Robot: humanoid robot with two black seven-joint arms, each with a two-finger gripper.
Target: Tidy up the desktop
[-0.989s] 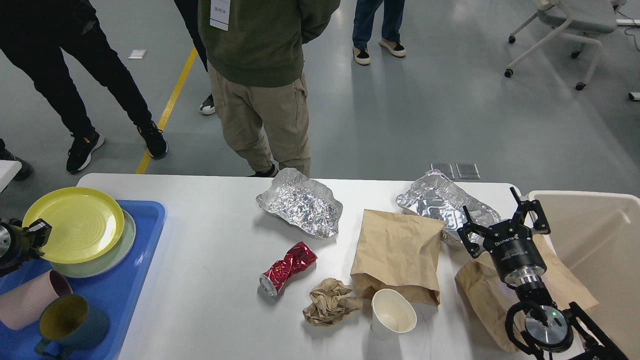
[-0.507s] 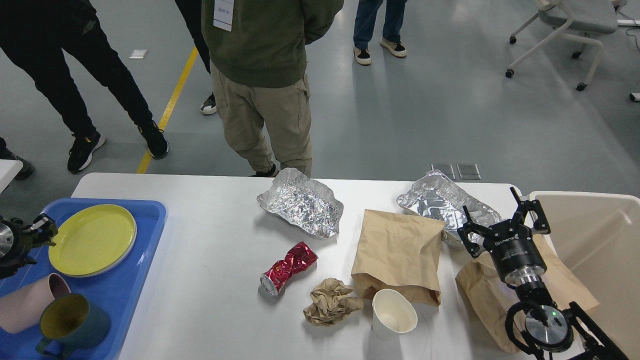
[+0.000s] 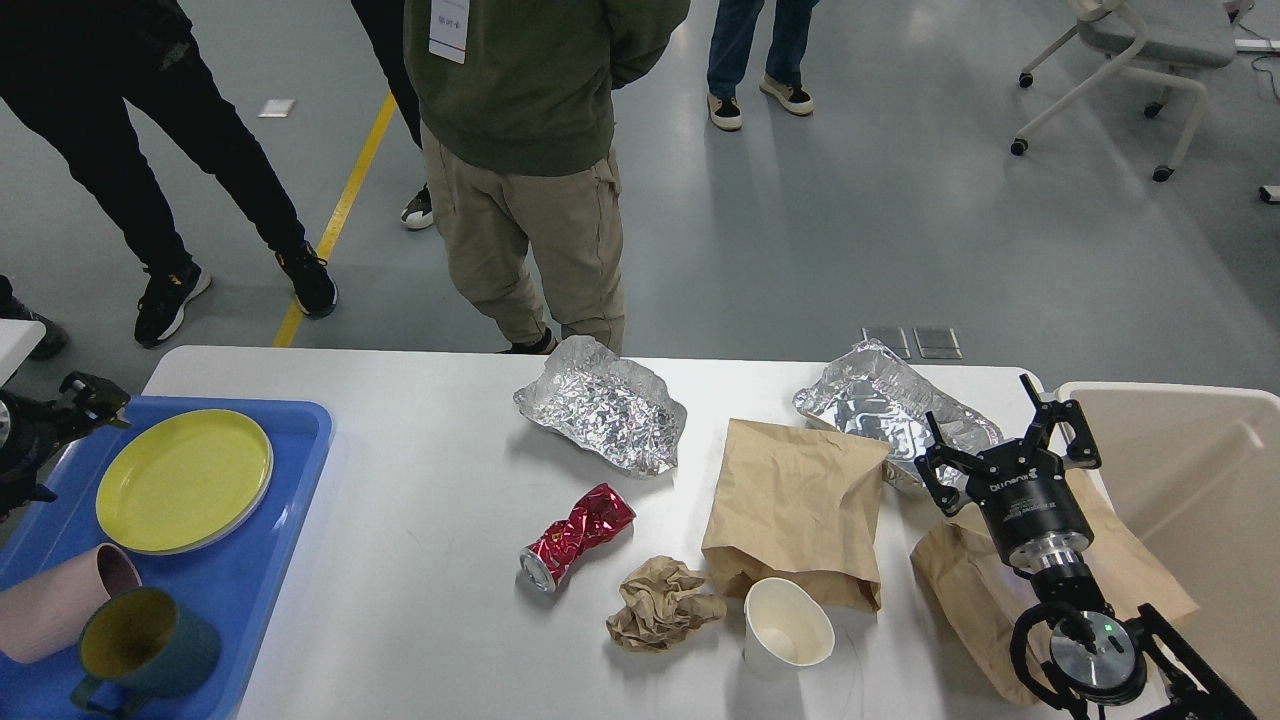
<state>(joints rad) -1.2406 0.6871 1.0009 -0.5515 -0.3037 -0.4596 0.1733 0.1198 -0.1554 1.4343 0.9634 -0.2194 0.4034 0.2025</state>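
Desktop [image 3: 420, 480] filled the lower view, littered: crushed red can [image 3: 577, 535], crumpled paper [image 3: 662, 603], paper cup [image 3: 787, 625], two brown bags, two foil trays; dishes sat stacked in blue tray [image 3: 250, 590] at left. Right gripper [image 3: 1008, 450] stood spread, empty, over the right bag [image 3: 960, 575]; likely best pinched at a fold, then dropped in the beige bin [image 3: 1200, 480]. Left gripper [image 3: 85, 395]: open, empty. Bystanders on grey floor beyond.

Two foil trays [image 3: 603, 412] [image 3: 890, 405], two paper bags [image 3: 795, 510] [image 3: 960, 580]
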